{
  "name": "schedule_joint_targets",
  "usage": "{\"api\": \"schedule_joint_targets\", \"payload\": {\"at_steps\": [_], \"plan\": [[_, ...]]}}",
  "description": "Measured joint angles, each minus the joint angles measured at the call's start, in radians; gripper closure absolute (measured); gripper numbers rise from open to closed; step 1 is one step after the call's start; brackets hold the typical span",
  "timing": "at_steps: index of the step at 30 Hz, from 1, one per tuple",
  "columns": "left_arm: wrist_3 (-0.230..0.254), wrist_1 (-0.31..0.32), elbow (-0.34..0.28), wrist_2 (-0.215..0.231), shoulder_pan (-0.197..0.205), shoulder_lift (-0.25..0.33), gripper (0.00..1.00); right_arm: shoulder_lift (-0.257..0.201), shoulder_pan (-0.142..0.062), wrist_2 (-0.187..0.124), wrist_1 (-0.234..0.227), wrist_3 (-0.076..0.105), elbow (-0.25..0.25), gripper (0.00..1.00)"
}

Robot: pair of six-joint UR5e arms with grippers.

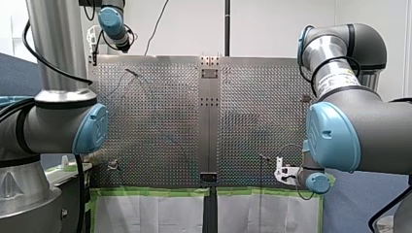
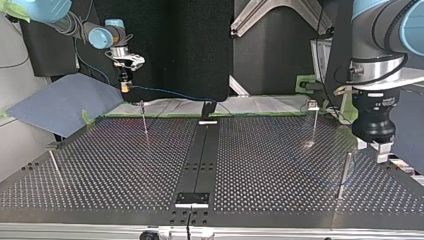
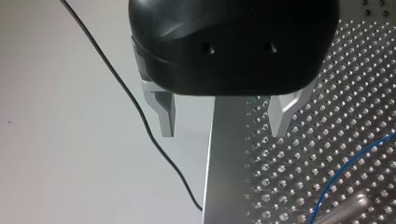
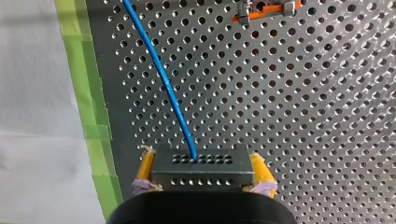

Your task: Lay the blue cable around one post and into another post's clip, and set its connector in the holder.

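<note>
My right gripper (image 4: 201, 186), with yellow pads, is shut on a dark perforated connector (image 4: 201, 167). The blue cable (image 4: 163, 79) leaves the connector and runs ahead over the perforated plate. In the top view this gripper (image 2: 124, 88) hangs at the back left, and the blue cable (image 2: 170, 93) runs from it to a black holder (image 2: 207, 109) on the centre strip. My left gripper (image 3: 225, 122) is open with nothing between its metal fingers. It hovers over the plate's edge, at the top view's right (image 2: 376, 145), beside a post (image 2: 344, 175). A stretch of blue cable (image 3: 355, 158) lies ahead of it.
More thin posts stand on the plate (image 2: 144, 120), (image 2: 54, 165), one with a clip on top (image 2: 313, 105). A second holder (image 2: 192, 199) sits on the centre strip. An orange clip (image 4: 266, 11) lies ahead of my right gripper. Green tape (image 4: 93, 116) edges the plate. A black wire (image 3: 140, 112) hangs beside my left gripper.
</note>
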Motion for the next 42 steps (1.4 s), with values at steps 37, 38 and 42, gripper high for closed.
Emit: {"api": "schedule_joint_targets", "payload": {"at_steps": [37, 38, 42], "plan": [[0.002, -0.320, 0.042, -0.135, -0.069, -0.018, 0.01, 0.000, 0.007, 0.001, 0.004, 0.008, 0.000, 1.00], [0.000, -0.329, 0.042, -0.137, -0.070, -0.018, 0.01, 0.000, 0.008, 0.001, 0.004, 0.009, 0.000, 1.00], [-0.006, -0.365, 0.042, -0.152, -0.076, -0.018, 0.01, 0.000, 0.009, 0.002, 0.004, 0.009, 0.000, 1.00]]}}
